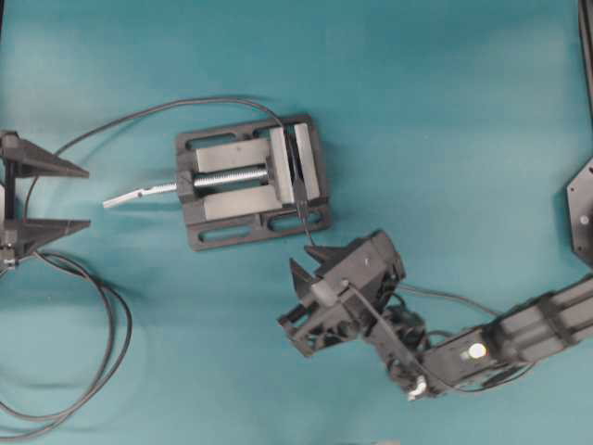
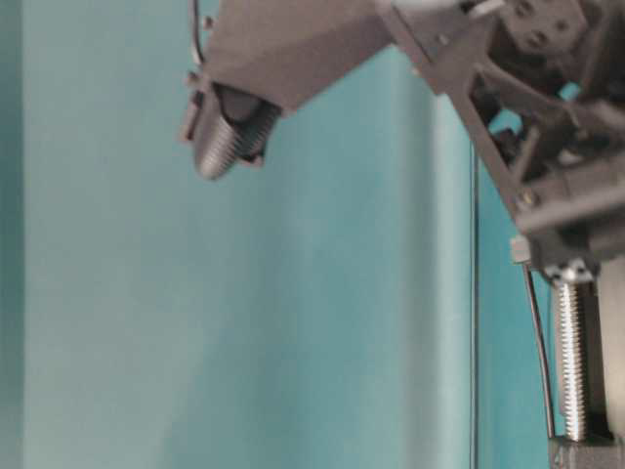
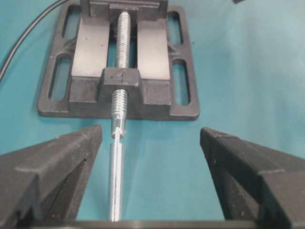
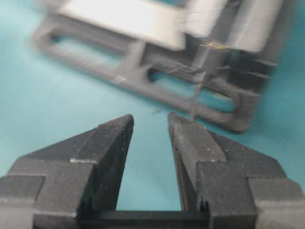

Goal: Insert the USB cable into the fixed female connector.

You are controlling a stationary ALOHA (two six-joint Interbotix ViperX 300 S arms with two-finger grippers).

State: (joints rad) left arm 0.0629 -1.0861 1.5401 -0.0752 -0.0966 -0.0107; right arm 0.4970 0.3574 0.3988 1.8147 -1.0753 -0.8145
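On the teal bench: 1 vise; left gripper, jaws spread wide, empty; right gripper, jaws parted, nothing between.

- A teal table surface fills the overhead view, matte and plain in colour.
- The light is soft and even; brighter patches lie on the surface above the vise.
- Faint shadows fall on the surface just beside the vise base.
- No walls, floor or windows show.
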